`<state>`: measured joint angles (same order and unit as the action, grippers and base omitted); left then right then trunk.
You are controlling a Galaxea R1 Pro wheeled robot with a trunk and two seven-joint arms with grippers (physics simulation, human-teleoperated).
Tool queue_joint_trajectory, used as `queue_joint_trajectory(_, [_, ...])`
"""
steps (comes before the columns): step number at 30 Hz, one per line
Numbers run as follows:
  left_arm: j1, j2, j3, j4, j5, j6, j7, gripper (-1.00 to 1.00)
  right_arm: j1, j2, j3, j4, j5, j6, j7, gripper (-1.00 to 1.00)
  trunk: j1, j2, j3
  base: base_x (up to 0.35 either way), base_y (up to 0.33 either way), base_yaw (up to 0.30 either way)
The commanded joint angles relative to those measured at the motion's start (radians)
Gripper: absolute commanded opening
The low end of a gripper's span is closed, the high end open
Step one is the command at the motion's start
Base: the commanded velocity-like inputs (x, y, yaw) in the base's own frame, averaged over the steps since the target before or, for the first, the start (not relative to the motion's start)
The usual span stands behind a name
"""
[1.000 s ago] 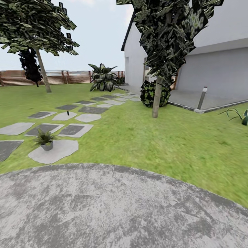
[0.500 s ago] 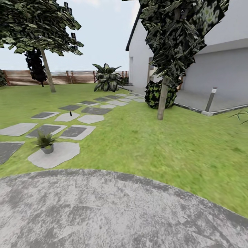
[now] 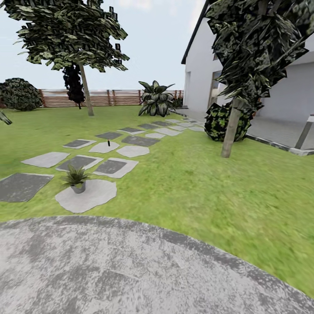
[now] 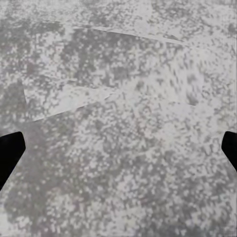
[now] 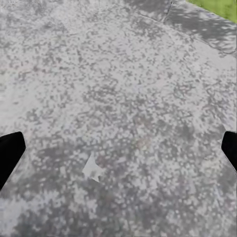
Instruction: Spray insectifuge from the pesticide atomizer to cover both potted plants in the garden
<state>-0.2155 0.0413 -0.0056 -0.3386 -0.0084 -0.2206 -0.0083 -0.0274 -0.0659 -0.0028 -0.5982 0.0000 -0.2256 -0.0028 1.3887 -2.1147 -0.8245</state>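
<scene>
Head view: potted plant (image 3: 76,178), atomizer (image 3: 108,143) on stones; wrist views: both pincers apart over patio (image 4: 128,148).

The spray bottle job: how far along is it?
Nothing done yet. The bottle stands untouched on a stepping stone, far up the path. Both grippers, left and right, are open over the patio. Fetching it and spraying the potted plant remain.

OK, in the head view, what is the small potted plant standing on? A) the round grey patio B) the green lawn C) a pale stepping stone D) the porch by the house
C: the potted plant stands on a pale stepping stone, with lawn around it, just beyond the patio.
</scene>
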Motion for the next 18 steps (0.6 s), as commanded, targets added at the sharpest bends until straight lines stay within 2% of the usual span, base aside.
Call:
queue_joint_trajectory(1, [-0.001, 0.0, 0.0, 0.001, -0.001, -0.003, -0.001, 1.0, 0.0, 0.0, 0.0, 0.001, 0.0, -0.003, 0.0, 1.0, 0.0, 0.0, -0.001, 0.34, 0.0, 0.277])
queue_joint_trajectory(6, [-0.001, 0.0, 0.0, 0.001, -0.001, -0.003, -0.001, 1.0, 0.0, 0.0, 0.0, 0.0, 0.0, -0.003, 0.0, 1.0, 0.0, 0.0, 0.001, 0.34, 0.0, 0.208])
queue_joint_trajectory(18, [-0.001, 0.0, -0.001, 0.001, -0.001, -0.003, -0.001, 1.0, 0.0, 0.0, 0.0, 0.001, 0.003, -0.003, 0.0, 1.0, 0.0, 0.0, 0.001, 0.34, 0.0, 0.012])
